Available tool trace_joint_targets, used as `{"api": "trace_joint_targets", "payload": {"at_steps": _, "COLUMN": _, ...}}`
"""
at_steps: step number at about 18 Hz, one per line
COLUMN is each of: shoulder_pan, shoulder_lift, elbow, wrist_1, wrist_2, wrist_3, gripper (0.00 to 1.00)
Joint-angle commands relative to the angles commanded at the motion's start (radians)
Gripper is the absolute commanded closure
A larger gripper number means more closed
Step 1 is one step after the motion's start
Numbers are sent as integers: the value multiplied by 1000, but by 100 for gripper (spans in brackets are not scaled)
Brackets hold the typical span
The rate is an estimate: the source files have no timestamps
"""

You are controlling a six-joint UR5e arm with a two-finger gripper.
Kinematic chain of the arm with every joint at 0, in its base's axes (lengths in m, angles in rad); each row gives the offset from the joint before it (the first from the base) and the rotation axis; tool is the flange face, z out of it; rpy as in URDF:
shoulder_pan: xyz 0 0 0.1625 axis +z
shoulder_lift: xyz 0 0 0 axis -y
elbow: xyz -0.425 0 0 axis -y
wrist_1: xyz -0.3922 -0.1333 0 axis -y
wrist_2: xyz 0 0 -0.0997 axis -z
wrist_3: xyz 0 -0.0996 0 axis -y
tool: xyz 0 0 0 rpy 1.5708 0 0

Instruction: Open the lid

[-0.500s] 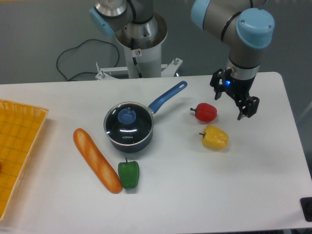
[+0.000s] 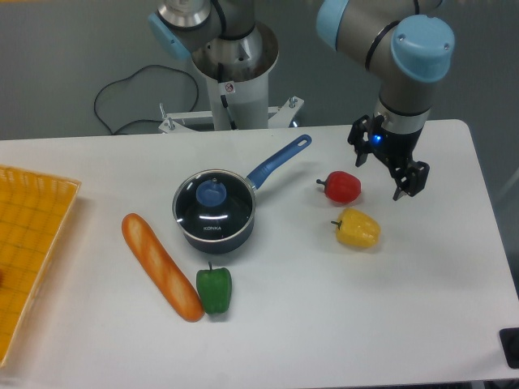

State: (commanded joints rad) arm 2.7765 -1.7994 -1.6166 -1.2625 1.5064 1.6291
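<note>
Almost nothing is displaced since half a second ago: only the tool [image 2: 388,159] is shifted a trace to the left, and every object is left where it was. Its two dark fingers are spread apart with nothing held between them, and it is suspended above the white bench [image 2: 340,308], to the right of the saucepan [image 2: 214,212] and just beyond the red pepper [image 2: 341,186].

On the saucepan the lid [image 2: 213,204] is seated flat and closed; it is a round disc of clear glass bound by a metal rim, with a blue knob [image 2: 212,193] at its centre. The saucepan itself is dark blue and round, and a long blue handle [image 2: 279,160] is extended from it up and to the right. A glossy yellow pepper [image 2: 358,228] is placed to the right of the saucepan, just below the red one. A long, golden-crusted baguette [image 2: 160,266] is laid diagonally to the lower left of the saucepan, with a smooth green pepper [image 2: 214,289] touching its lower end. Far to the left of the saucepan, a yellow gridded tray [image 2: 32,243] is seen at the bench edge.
</note>
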Motion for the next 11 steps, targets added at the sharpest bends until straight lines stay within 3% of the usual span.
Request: {"api": "trace_joint_targets", "payload": {"at_steps": 11, "shoulder_pan": -32, "shoulder_lift": -46, "elbow": -8, "wrist_1": 5, "wrist_2": 3, "wrist_3": 0, "gripper": 0}}
